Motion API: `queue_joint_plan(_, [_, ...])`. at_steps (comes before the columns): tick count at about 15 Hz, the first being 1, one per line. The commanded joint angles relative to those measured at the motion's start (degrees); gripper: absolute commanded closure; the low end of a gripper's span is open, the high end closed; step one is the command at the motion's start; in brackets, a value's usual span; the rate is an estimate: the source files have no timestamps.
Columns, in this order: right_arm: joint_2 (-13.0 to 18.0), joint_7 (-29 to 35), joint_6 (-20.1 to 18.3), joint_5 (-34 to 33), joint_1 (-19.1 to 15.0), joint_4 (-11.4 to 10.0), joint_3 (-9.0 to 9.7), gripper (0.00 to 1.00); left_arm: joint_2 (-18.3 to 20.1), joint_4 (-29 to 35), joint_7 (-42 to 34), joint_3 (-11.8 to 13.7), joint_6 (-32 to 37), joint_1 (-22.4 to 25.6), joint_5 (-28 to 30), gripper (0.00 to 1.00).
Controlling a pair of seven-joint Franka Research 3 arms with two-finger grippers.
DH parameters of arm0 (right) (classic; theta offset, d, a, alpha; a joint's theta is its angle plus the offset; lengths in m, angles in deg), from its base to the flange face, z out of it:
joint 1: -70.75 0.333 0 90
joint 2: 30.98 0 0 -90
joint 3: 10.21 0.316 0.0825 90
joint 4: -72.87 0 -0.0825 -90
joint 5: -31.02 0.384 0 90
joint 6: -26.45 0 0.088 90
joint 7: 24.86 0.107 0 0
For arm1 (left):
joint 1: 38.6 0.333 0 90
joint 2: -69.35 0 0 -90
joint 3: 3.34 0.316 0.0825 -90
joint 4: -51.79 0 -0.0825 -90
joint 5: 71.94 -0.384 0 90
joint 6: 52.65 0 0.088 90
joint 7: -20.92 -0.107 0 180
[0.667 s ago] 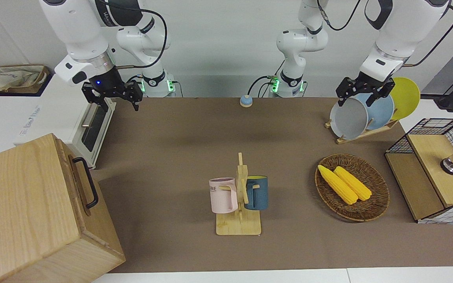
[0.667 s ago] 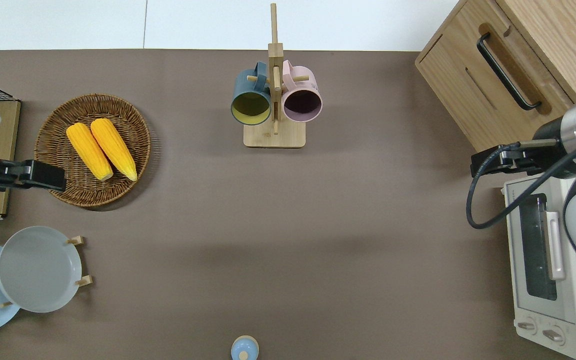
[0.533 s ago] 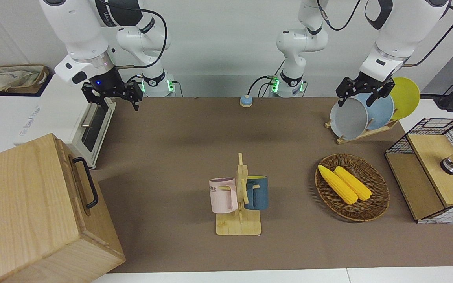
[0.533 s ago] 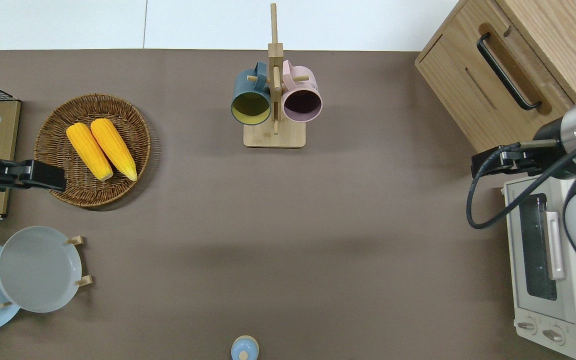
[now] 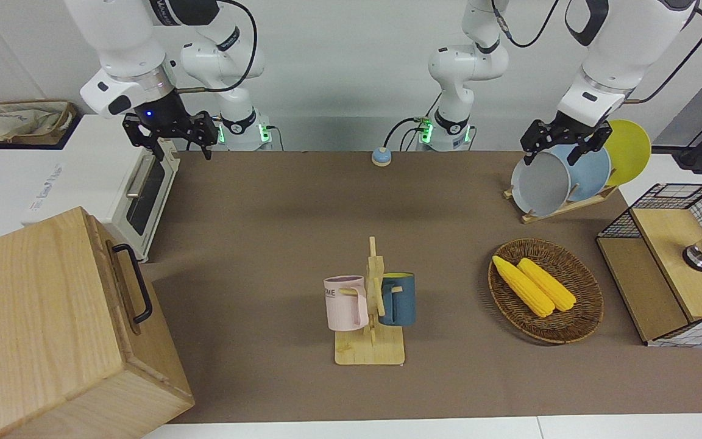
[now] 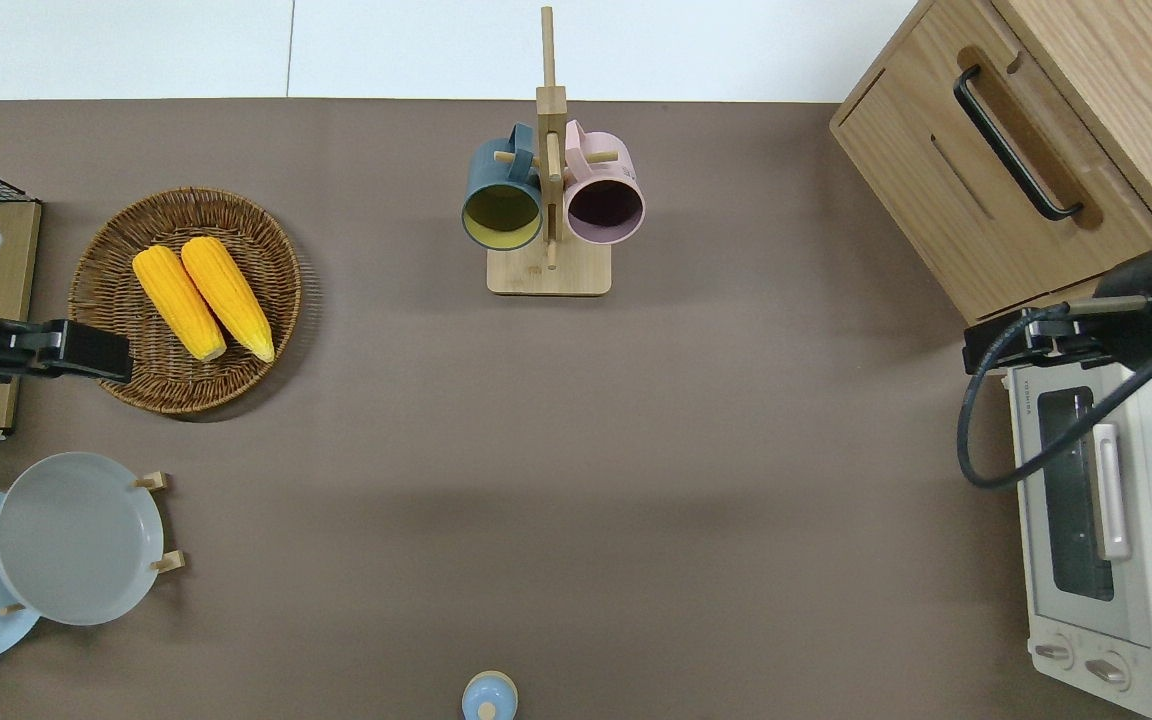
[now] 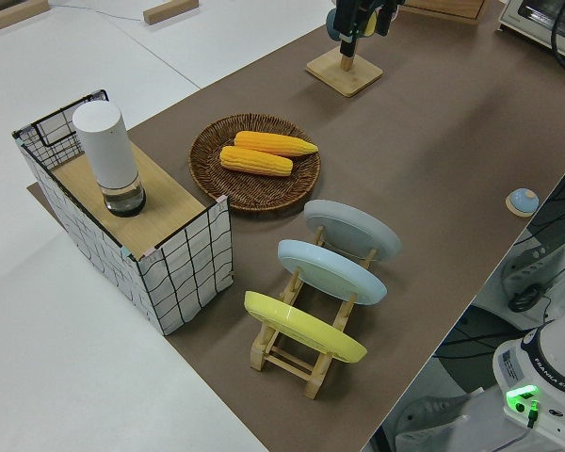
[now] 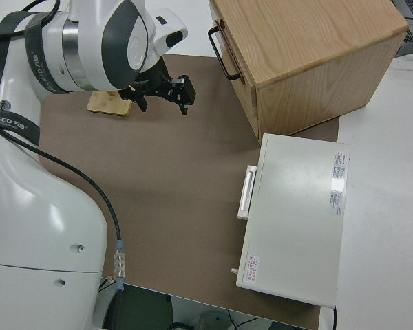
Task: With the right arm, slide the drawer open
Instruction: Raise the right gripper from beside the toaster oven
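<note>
One bar handle [image 5: 133, 282] is your only grip on the drawer [image 5: 124, 286], which in the front view sits shut in the cabinet [image 5: 40, 323], well apart from your right claw [image 5: 169, 138], open and empty beside the oven [image 5: 138, 189]. From overhead, the claw [image 6: 1021, 340] hangs between oven and cabinet; expect a stiff, rigid handle and a light drawer, so take the bar mid-length and pull straight. The left arm is parked.

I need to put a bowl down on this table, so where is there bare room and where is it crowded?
The widest bare patch is mid-table, bordered by the mug stand, the plate rack, the blue bell and the toaster oven. A narrower strip runs between the mug stand and the cabinet. It is crowded around the corn basket.
</note>
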Motion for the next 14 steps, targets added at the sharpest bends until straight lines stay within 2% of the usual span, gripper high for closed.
queue_joint_plan(1, [1.41, 0.64, -0.63, -0.75, -0.21, -0.48, 0.17, 0.019, -0.65, -1.4, -0.56, -0.37, 1.13, 0.22, -0.98, 0.01])
queue_joint_plan(5, [0.97, 0.37, 1.48, -3.64, 0.14, -0.04, 0.43, 0.019, -0.65, -1.49, -0.56, -0.37, 1.13, 0.22, -0.98, 0.01])
queue_joint_plan(6, [0.71, 0.37, 2.09, -5.66, 1.8, -0.04, 0.43, 0.019, -0.65, -1.49, -0.56, -0.37, 1.13, 0.22, -0.98, 0.01])
queue_joint_plan(10, [-0.78, 0.9, 6.57, -18.3, 7.78, -0.47, 0.78, 0.019, -0.65, -1.49, -0.56, -0.37, 1.13, 0.22, -0.98, 0.01])
queue_joint_plan(11, [-1.23, 0.9, 6.93, -20.86, 8.4, -0.56, 0.78, 0.019, -0.65, -1.4, -0.56, -0.37, 1.13, 0.22, -0.98, 0.01])
queue_joint_plan(13, [-2.28, 0.9, 8.32, -25.34, 9.37, -0.91, 2.0, 0.019, -0.65, -1.4, -0.56, -0.37, 1.13, 0.22, -0.98, 0.01])
queue_joint_plan(14, [-2.37, 1.07, 9.81, -28.06, 9.55, -2.22, 2.88, 0.019, -0.65, -1.49, -0.56, -0.37, 1.13, 0.22, -0.98, 0.01])
